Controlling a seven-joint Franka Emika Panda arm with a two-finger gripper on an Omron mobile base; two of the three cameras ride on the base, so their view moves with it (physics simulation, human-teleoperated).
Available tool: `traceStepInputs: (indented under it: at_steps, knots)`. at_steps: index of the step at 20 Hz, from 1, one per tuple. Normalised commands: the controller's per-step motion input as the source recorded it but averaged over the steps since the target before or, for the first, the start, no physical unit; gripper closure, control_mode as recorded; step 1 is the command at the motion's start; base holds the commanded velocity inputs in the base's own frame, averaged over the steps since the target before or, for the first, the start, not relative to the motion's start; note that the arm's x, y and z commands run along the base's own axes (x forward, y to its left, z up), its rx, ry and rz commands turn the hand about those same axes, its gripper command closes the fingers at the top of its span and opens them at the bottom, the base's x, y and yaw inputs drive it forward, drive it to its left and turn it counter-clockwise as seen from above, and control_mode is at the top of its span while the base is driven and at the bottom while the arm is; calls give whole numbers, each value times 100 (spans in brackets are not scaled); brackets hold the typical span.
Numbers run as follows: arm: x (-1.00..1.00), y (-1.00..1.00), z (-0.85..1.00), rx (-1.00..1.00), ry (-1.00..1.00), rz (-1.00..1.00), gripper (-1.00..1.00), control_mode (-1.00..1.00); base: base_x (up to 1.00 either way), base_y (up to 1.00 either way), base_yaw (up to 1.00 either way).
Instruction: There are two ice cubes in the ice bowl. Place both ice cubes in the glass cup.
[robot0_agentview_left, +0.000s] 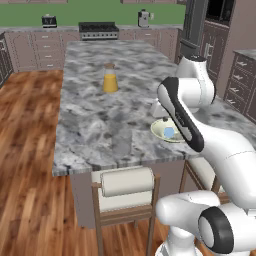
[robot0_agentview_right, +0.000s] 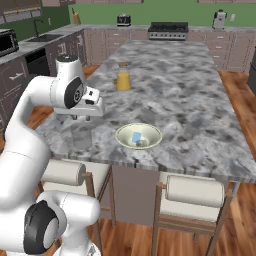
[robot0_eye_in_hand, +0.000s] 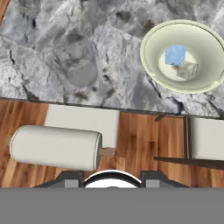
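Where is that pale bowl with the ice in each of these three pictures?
Left base view: ice bowl right of centre, near the counter's front edge, partly behind the arm.
Right base view: ice bowl at centre.
Hand view: ice bowl upper right.
Shared landmark: orange-filled jar in both base views.

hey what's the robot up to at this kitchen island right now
The robot's gripper hangs high between the glass cup and the ice bowl near the island's front edge, with nothing seen in it. Both ice cubes lie in the ice bowl beside the cup, one bluer than the other. The glass looks empty. A jar of orange liquid stands farther back.
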Motion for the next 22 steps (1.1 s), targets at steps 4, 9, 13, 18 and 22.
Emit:
traceStepInputs:
  at_steps: [4,9,13,18,22]
  knots:
    - [-1,-55,-14,1,6,-4,-100,-100,0,0,0]
    - [0,-100,-15,3,1,-3,-100,-100,0,0,0]
    - [17,-52,-10,0,0,0,-100,-100,0,0,0]
    - [47,-24,-23,0,9,2,-100,-100,0,0,0]
    - [65,-7,-31,-3,15,4,-100,-100,0,0,0]
